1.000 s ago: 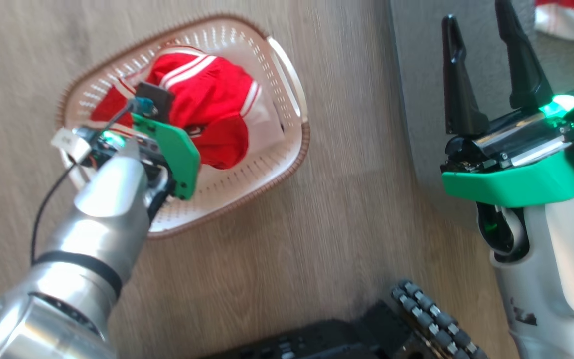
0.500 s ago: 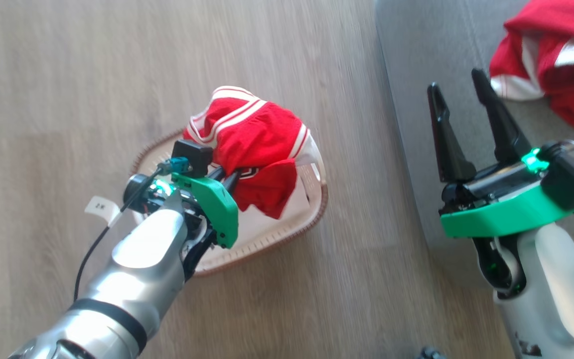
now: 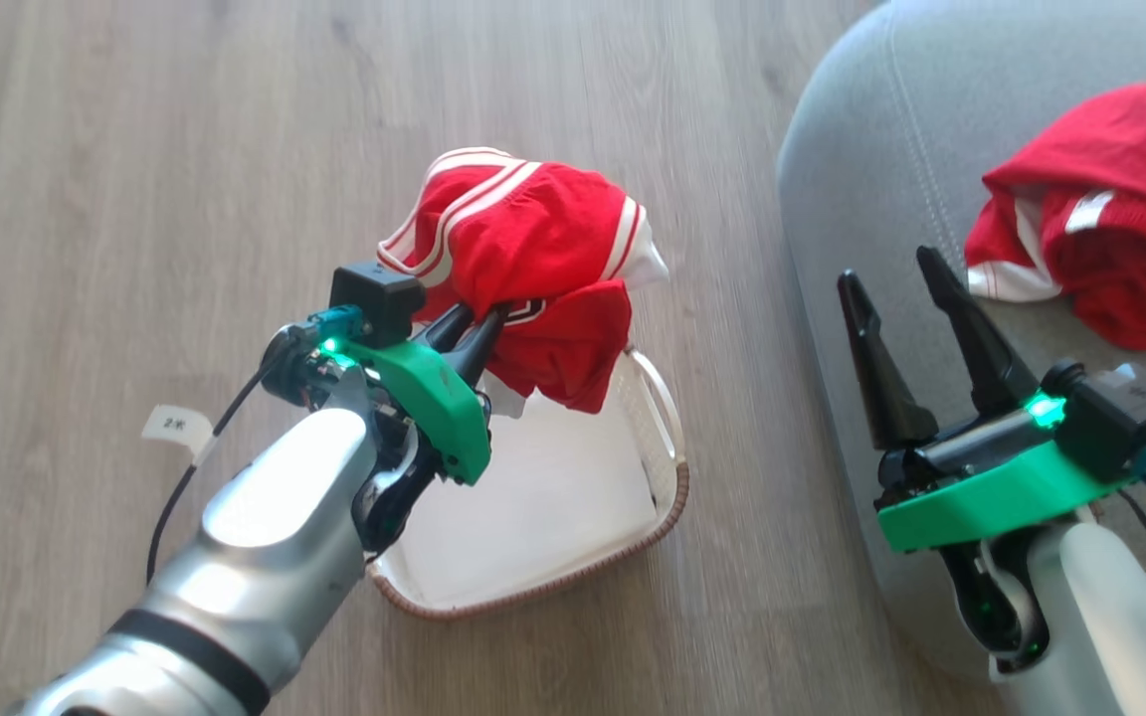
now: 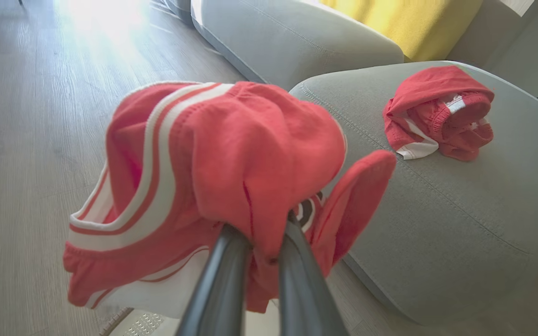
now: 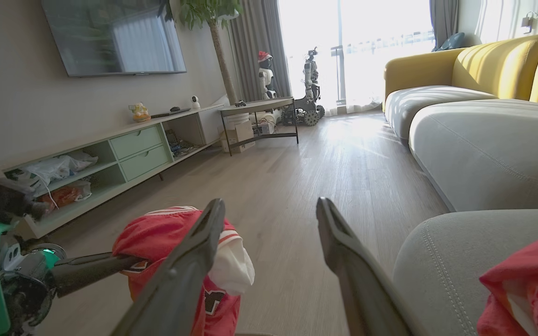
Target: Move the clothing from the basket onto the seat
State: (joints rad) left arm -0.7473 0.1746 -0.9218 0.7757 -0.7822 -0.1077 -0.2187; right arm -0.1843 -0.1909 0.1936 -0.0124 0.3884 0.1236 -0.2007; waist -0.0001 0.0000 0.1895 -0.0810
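left gripper [image 3: 483,316] pinching jersey [image 3: 533,239], seemingly above basket [image 3: 553,507]

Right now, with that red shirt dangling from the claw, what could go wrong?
The left gripper pinches only a fold of the jersey, so it might slip out onto the floor before reaching the seat. The open right gripper stands over the seat edge, in the likely path; hanging cloth could catch on its fingers.

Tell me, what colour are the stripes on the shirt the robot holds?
White stripes on a bright red jersey, clearest in the left wrist view.
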